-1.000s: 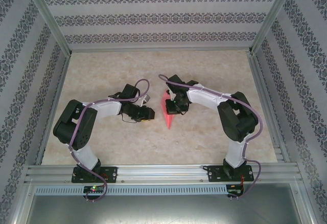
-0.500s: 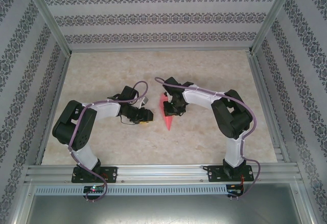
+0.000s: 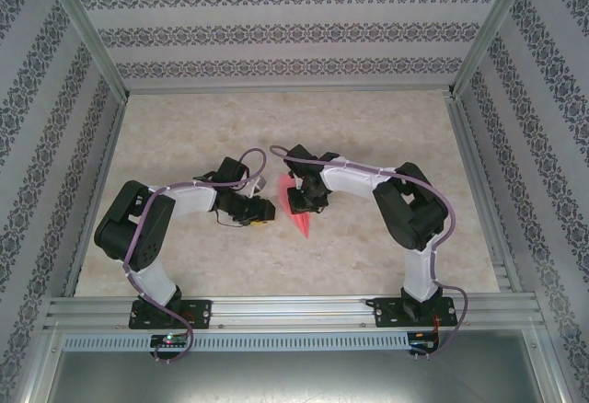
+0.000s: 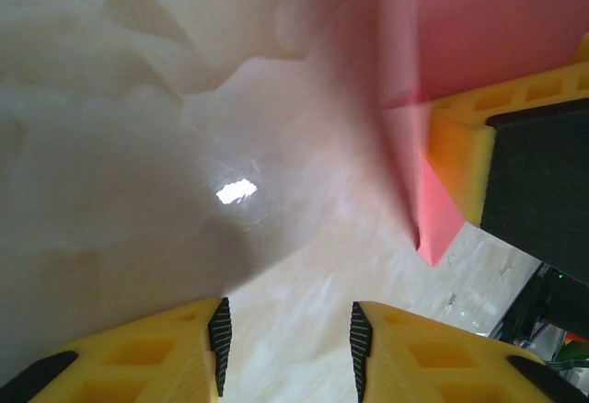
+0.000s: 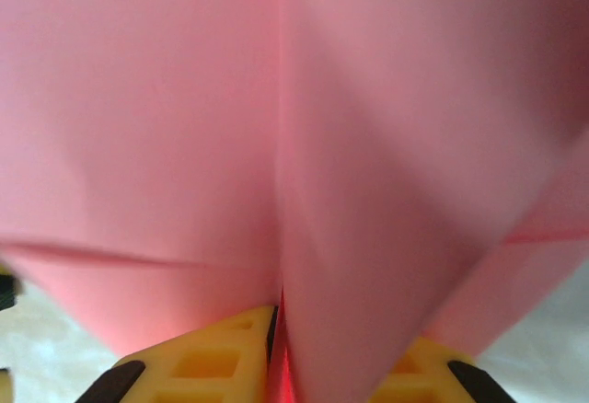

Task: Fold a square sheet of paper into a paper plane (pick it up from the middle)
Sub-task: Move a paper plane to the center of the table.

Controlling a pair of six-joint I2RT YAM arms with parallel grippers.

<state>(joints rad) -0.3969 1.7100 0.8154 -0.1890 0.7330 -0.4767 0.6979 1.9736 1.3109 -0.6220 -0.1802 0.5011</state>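
Note:
The pink-red paper plane (image 3: 300,217) is point-down near the table's middle, its folded keel loose between the parted yellow fingers of my right gripper (image 3: 300,202). In the right wrist view the plane's wings (image 5: 294,145) spread out close to the lens, and the right gripper (image 5: 313,366) is slightly open around the centre crease. My left gripper (image 3: 262,210) sits just left of the plane, low over the table. Its jaws (image 4: 287,343) stand open with only bare table between them. The plane's tip (image 4: 437,233) and a right finger (image 4: 460,159) show at the upper right of the left wrist view.
The beige marbled table (image 3: 368,256) is walled by patterned panels (image 3: 276,35) at the back and sides. An aluminium rail (image 3: 294,309) runs along the near edge by both arm bases. Purple cables loop over each arm.
My right arm has carried the paper plane leftward, closer to the left gripper. The left arm has hardly moved.

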